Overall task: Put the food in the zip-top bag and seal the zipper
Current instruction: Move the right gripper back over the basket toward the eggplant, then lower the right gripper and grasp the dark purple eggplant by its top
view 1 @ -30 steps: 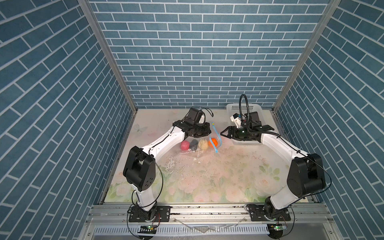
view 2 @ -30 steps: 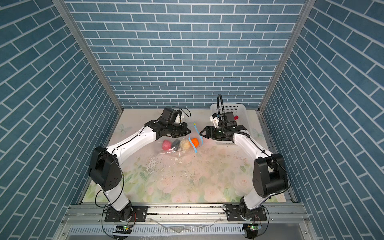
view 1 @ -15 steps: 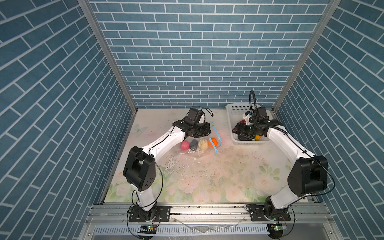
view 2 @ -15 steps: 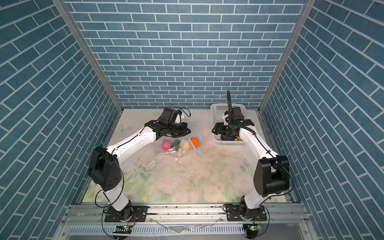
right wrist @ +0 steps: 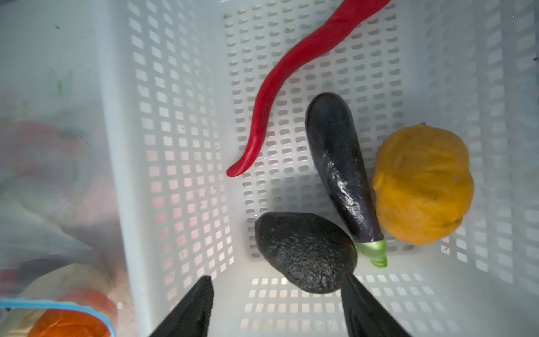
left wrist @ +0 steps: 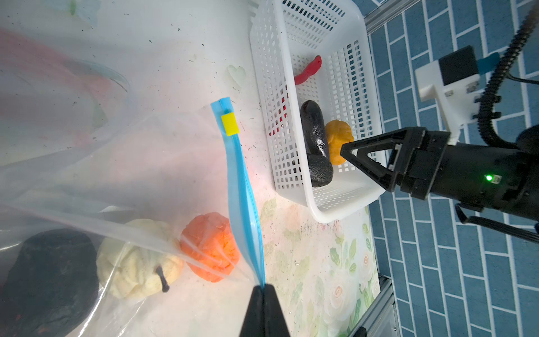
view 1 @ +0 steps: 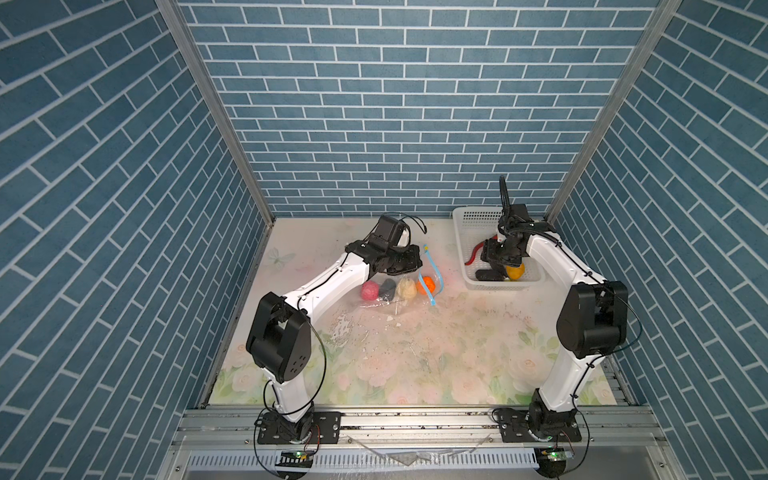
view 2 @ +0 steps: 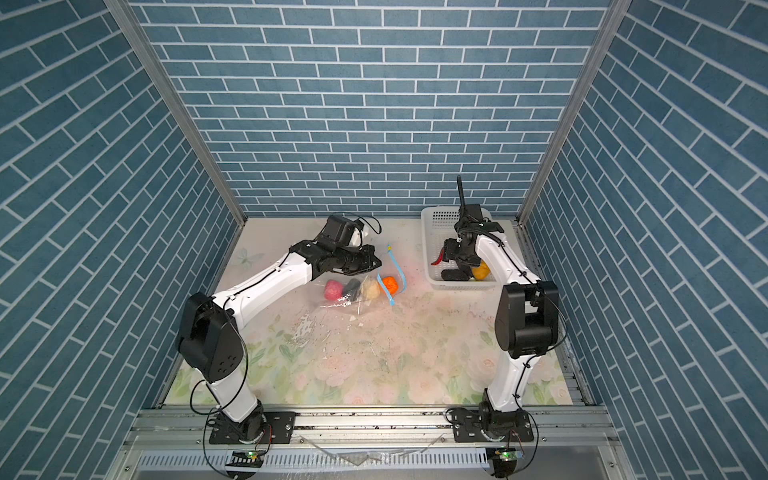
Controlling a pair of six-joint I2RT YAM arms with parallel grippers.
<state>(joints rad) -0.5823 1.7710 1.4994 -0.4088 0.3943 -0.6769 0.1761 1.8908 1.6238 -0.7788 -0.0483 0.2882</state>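
Over the basket (right wrist: 175,175), the right arm angles down, right fingers (right wrist: 195,306) spread above the black lump (right wrist: 306,251); left arm low, left fingers (left wrist: 264,297) clenching the zipper (left wrist: 239,175).

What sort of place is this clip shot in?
Probably a staged robot test booth, not a real kitchen: blue brick-print wall panels box in a floral tabletop, and both arms are bolted to an aluminium rail at the front.

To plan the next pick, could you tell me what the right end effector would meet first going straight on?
Most likely the black lump in the basket: it lies just ahead of the open right end effector, in line with its gap, though depth is unclear.
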